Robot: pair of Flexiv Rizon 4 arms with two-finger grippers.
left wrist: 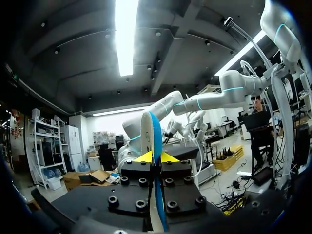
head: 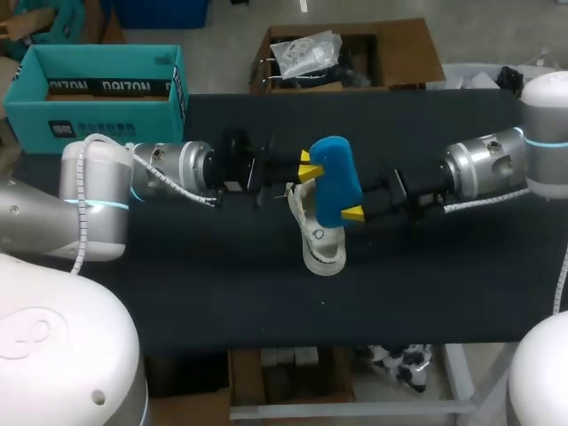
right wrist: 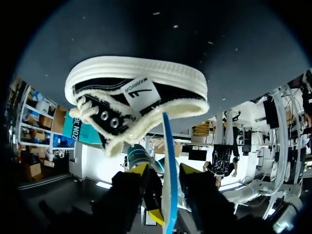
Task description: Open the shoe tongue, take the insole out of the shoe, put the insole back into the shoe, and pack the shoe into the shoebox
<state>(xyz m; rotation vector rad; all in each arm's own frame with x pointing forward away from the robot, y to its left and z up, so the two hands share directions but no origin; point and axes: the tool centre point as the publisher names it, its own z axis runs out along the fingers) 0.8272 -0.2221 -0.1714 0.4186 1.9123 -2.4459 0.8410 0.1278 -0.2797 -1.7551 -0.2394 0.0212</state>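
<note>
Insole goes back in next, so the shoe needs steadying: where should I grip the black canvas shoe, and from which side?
Probably take the black canvas shoe by its fleece-lined collar edge, coming from above with one finger inside the opening and one outside. It stands on its sole with the opening up, and that wall is thin; the white sole looks too wide to span.

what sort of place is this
Most likely a robotics lab bench: the left hand and right hand of two robot arms flank a blue insole over a black table, with a shoe under it and a teal shoebox nearby.
</note>
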